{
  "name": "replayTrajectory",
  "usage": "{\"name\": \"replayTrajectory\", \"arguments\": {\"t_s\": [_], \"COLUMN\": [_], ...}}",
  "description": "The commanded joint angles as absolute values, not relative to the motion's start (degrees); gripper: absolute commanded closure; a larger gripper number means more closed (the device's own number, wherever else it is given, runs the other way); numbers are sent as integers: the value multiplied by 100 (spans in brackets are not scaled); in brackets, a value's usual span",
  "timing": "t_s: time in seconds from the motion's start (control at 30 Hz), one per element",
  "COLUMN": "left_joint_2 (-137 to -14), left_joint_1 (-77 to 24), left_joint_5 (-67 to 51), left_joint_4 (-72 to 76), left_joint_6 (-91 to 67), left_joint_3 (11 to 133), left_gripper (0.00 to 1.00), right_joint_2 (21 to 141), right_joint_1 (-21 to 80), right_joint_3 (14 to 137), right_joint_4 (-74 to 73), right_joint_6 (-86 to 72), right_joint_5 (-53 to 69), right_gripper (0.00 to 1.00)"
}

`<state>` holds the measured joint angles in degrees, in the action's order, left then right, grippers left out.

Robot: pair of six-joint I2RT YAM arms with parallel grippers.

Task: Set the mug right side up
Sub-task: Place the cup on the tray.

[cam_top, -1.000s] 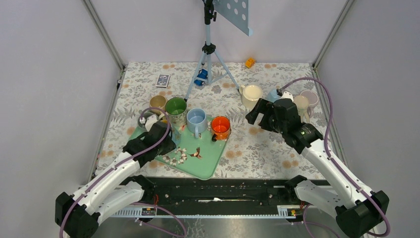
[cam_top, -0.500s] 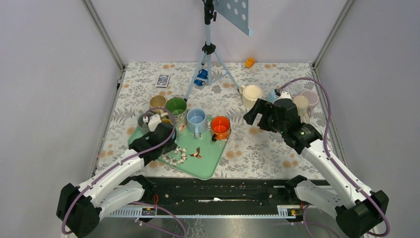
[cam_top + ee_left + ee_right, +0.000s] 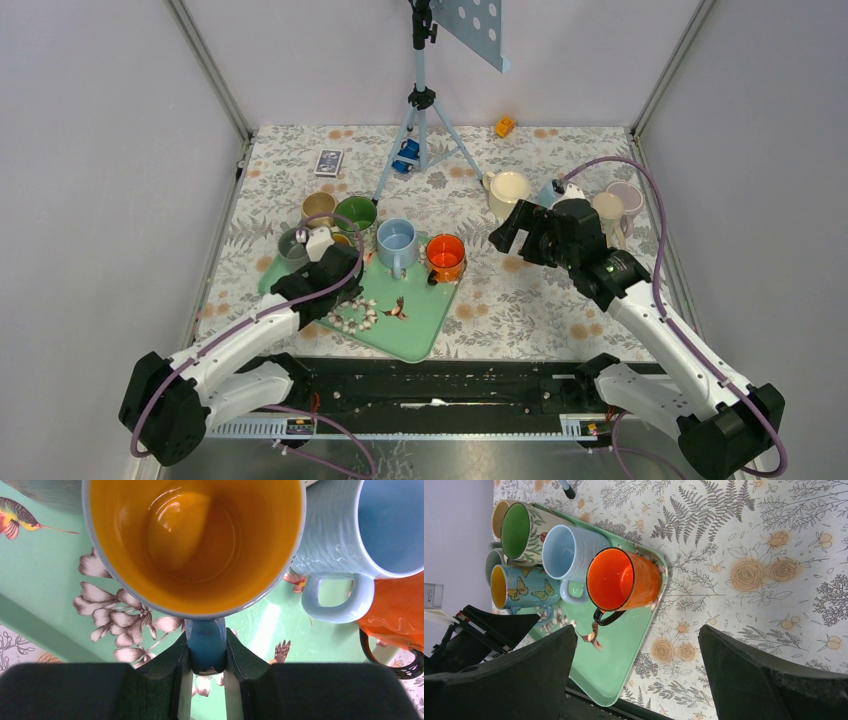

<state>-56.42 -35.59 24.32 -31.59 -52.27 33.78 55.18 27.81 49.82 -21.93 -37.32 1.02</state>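
Around mug handle [image 3: 206,649], left fingers [image 3: 167,677]

The floral worktop [image 3: 520,300] carries a green tray [image 3: 425,322], a tripod [image 3: 421,98], a dark patterned box [image 3: 328,161], an orange block [image 3: 505,126] and a cream mug [image 3: 508,192].

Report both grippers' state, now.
Left gripper: closed on the butterfly mug handle.
Right gripper: open, holding nothing.

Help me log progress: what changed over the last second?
The left gripper, still shut on the butterfly mug by its handle, moved slightly down toward the tray, uncovering more of the grey mug. The right gripper stayed open and nearly still; the orange mug did not move.
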Motion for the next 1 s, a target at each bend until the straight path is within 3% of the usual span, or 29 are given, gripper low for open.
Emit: {"name": "replayTrajectory", "arguments": {"t_s": [0.0,0.8,0.97], "left_joint_2": [-5706,-5563,-5391], "left_joint_1": [-3568,-3560,-3555], "left_joint_5": [2651,2809,2685], "left_joint_4": [-2705,-3024,-3360], "left_joint_6": [-5212,-5097,-4947], "left_joint_3": [3506,3829,4149], "left_gripper": [75,37,20], "right_joint_2": [5474,5565,5583], "right_joint_1": [2818,2817,2814], "right_joint_3": [4992,5054,5101], "right_joint_4": [-2030,-2100,-2185], "right_joint_6": [-3648,-3698,-3718], "right_joint_5": [154,299,250], "right_gripper": [0,0,0]}}
